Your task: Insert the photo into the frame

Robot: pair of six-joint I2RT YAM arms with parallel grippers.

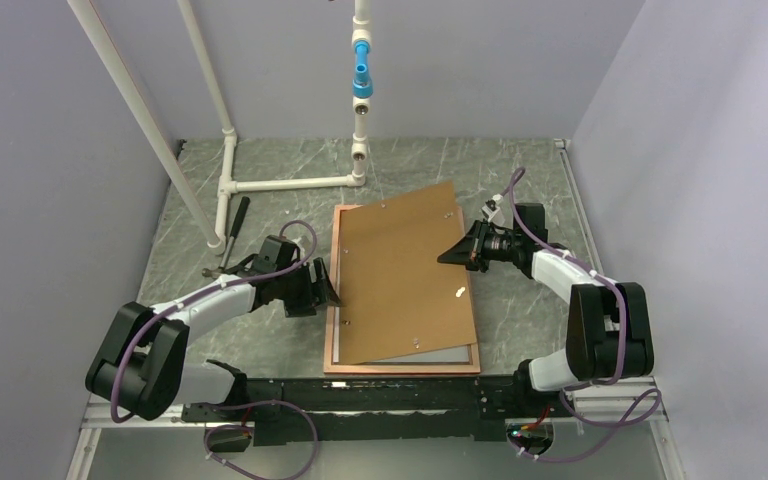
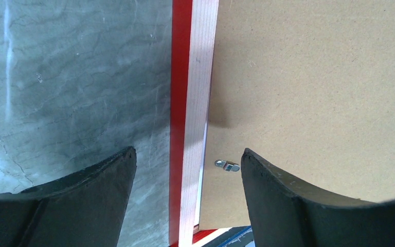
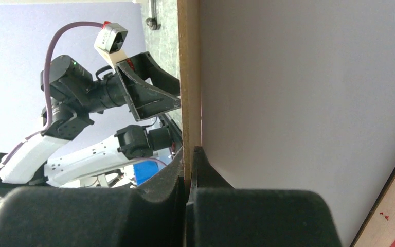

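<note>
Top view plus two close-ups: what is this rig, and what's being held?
The top view looks down on a left arm and a right arm bolted to a table. The close-ups come from a camera on each wrist. A frame lies on the table, wood side up, with a brown board askew on it. The right hand is shut on the board's right edge. The left hand is open over the frame's left edge, holding nothing. The photo is probably the white sheet under the board.

— What is gripped by the right hand (image 3: 190, 167)?
— A brown board (image 3: 189, 77), pinched edge-on. A pale surface (image 3: 298, 103) is seen beside it, bordered by the frame (image 3: 391, 206).
— And opposite?
— The left hand (image 3: 172, 95) is seen near the board.
</note>
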